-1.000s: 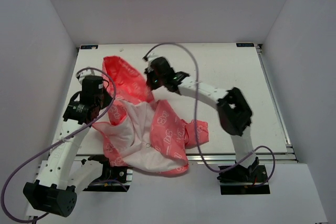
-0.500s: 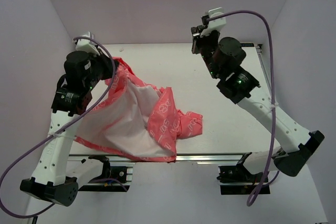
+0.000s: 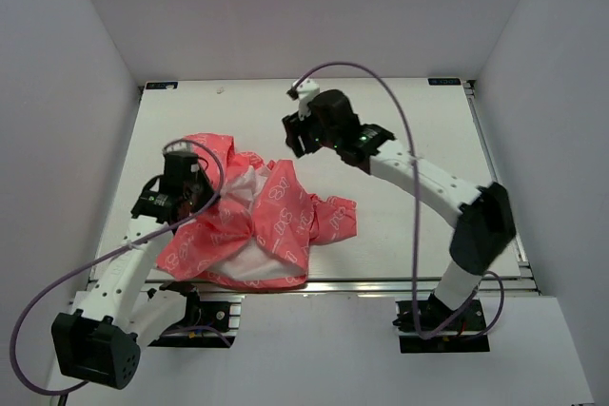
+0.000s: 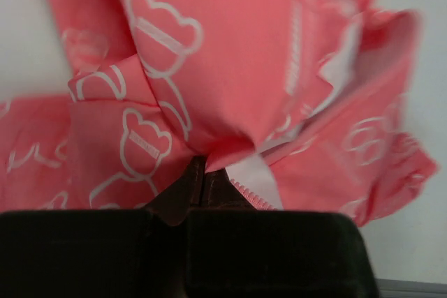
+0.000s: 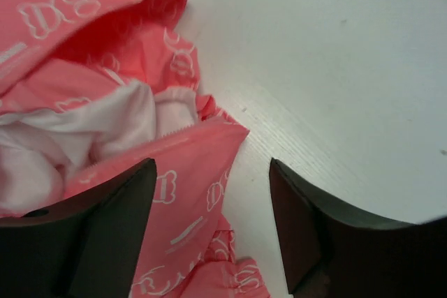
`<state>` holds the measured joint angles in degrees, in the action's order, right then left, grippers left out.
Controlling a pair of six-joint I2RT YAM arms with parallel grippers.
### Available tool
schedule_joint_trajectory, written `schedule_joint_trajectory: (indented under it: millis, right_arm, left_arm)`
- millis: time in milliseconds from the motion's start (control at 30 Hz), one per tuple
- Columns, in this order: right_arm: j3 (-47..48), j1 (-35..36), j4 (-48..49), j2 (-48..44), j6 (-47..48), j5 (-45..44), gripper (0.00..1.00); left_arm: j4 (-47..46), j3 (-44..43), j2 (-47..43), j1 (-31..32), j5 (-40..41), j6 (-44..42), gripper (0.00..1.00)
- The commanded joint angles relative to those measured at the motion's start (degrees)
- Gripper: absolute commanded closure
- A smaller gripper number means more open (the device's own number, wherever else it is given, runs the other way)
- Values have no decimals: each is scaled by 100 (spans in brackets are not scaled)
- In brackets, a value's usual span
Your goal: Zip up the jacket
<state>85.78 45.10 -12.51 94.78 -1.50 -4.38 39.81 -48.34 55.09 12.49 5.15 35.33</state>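
With my left pincer [image 4: 202,172] clamped on a fold of the crumpled jacket [image 3: 252,225] at the table's [image 3: 428,130] near-left and my right pincer [image 5: 209,176] wide above its edge, I should spread the front flat before aligning the zipper [image 4: 250,195].

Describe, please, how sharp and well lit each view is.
Top external: even light, sharp. Left wrist: the jacket smears near the right edge; the left gripper is a dark silhouette. Right wrist: table smooth and blurred, the right gripper dark, soft-edged.
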Motion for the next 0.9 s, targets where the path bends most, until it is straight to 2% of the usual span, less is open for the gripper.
schedule_joint_trajectory:
  millis: [0,33,67,167,300,433,567,733,833,867]
  right_arm:
    - [640,60,-339,671,18,1341,26]
    - [781,112,-383,1082,53,1457,14]
    - [1105,139,-418,1286,123,1545,11]
    - [1607,227,-393,2042,123,1607,11]
    - [2668,253,-173,3235,-131,1221,11]
    - [3524,236,-59,4056,-456,729,11]
    - [3675,227,47,4426,-641,781,11]
    - [3104,227,135,4444,-738,1632,12]
    - [3120,227,275,4479,-685,2292,53]
    - [3190,227,337,4470,-685,2502,79]
  left_arm:
    - [597,412,-410,-10,328,755,100]
    - [650,578,-455,-10,381,904,100]
    - [877,615,-481,-19,556,1010,100]
    - [1220,641,-491,-19,759,1160,100]
    - [1178,694,-456,-19,681,1143,100]
    - [1222,633,-236,-19,610,1160,100]
    - [1160,624,-227,-19,610,1134,100]
    - [1143,562,-332,-19,672,1117,100]
    - [1143,483,-306,-19,716,1072,100]
    - [1134,457,-280,-19,733,1046,100]
